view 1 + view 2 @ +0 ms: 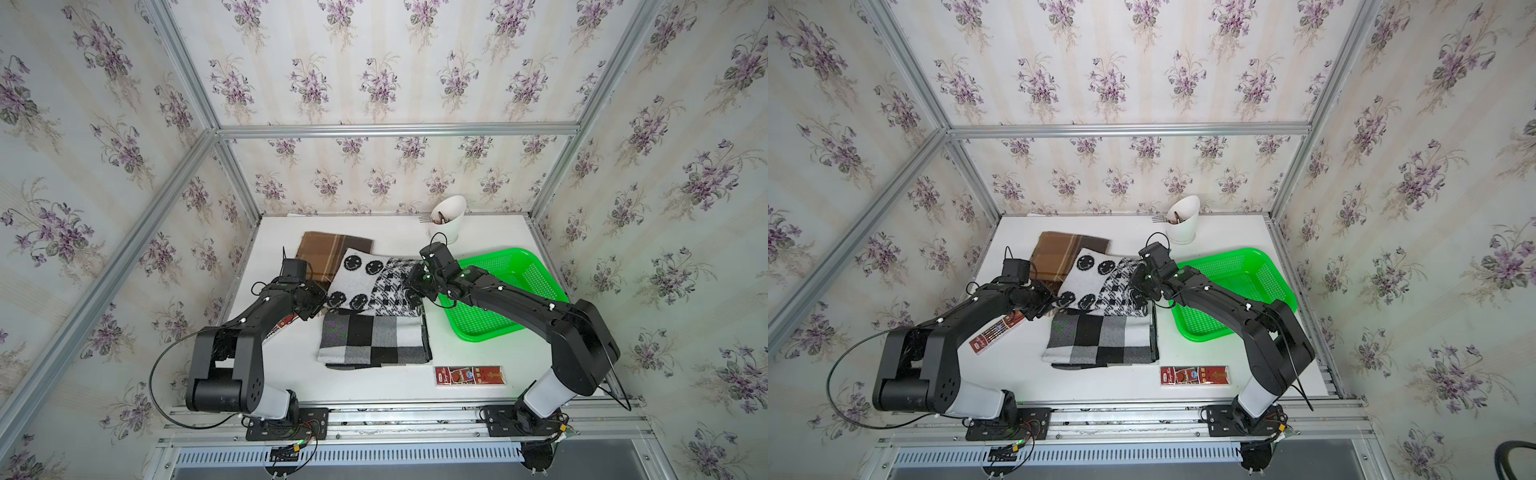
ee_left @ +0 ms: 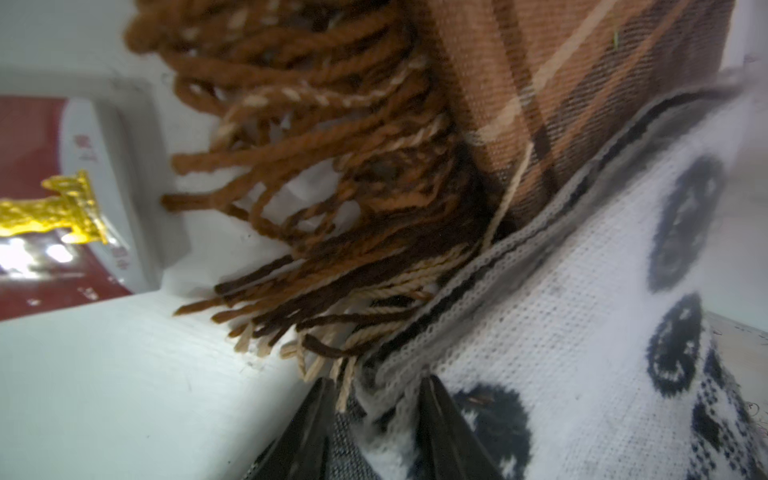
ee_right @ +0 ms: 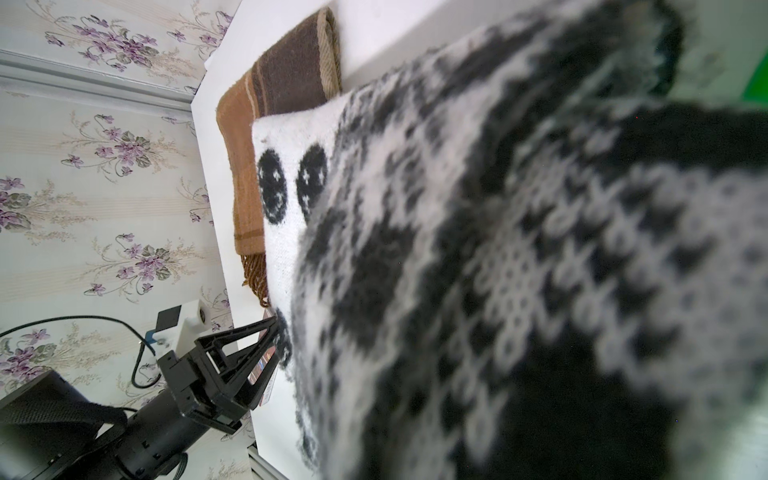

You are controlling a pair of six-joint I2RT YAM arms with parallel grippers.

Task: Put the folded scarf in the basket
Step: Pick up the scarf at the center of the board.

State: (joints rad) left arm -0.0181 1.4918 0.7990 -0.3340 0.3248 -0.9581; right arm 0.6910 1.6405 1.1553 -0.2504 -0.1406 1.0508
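Left arm (image 1: 257, 316), right arm (image 1: 519, 299) bent inward, jaws at smiley scarf (image 1: 353, 278)

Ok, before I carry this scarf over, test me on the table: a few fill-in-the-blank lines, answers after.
1. The smiley scarf partly covers the ___ plaid scarf.
2. The right pincer is shut on the smiley scarf's edge nearest the ___ basket.
3. A ___ pokes out of the white cup.
Missing words: brown; green; fork.
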